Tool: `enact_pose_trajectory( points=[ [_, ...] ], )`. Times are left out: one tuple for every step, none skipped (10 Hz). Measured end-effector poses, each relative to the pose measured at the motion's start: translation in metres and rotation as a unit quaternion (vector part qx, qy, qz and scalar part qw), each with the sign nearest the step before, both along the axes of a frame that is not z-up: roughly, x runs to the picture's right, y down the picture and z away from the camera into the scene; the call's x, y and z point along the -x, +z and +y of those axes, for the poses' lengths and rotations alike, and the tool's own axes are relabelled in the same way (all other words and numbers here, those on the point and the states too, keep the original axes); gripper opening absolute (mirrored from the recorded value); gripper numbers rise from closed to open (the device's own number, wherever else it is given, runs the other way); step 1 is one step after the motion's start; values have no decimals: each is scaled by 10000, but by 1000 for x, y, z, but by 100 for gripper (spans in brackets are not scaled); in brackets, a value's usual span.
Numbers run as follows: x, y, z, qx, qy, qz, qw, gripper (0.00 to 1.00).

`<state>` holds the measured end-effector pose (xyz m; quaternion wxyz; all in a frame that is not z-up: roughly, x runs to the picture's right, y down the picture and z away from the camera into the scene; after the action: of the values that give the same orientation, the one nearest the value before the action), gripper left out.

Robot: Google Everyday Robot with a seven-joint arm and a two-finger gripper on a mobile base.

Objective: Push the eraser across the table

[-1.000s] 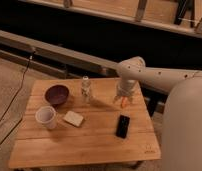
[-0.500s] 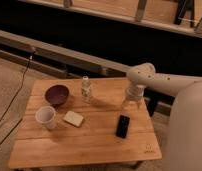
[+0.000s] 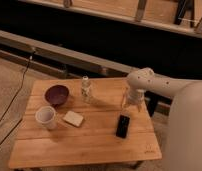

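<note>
The eraser (image 3: 123, 126), a small flat black slab, lies on the right half of the light wooden table (image 3: 89, 142). My gripper (image 3: 132, 106) hangs from the white arm just above the tabletop, a short way behind and slightly right of the eraser, not touching it.
A dark purple bowl (image 3: 57, 94) sits at the back left, a white cup (image 3: 46, 117) in front of it, a cream-white block (image 3: 73, 118) beside the cup, and a small clear bottle (image 3: 86, 90) at the back middle. A dark mark (image 3: 148, 148) is near the front right corner. A cable (image 3: 16, 95) runs over the floor at the left.
The arm has swung right and toward the front, bringing the gripper a little lower, still just behind the eraser. The eraser has not moved.
</note>
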<state>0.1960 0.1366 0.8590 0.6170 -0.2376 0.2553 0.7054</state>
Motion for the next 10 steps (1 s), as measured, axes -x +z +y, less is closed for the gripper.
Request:
enact_pose_trajectory(
  points=[
    [-2, 2, 4, 1, -15, 16, 10000, 65],
    [-7, 3, 8, 3, -28, 57, 10000, 65],
    [-9, 3, 10, 8, -28, 77, 10000, 65],
    [-13, 4, 15, 23, -24, 120, 9999, 65],
    [-17, 4, 20, 45, -19, 161, 9999, 65],
    [-20, 5, 23, 53, -23, 189, 9998, 65],
    [-22, 6, 25, 68, -22, 207, 9998, 65],
    [-23, 8, 28, 80, -28, 227, 9997, 65],
    [-24, 10, 29, 94, -34, 236, 9997, 65],
    [-24, 12, 31, 109, -36, 235, 9997, 65]
  ],
)
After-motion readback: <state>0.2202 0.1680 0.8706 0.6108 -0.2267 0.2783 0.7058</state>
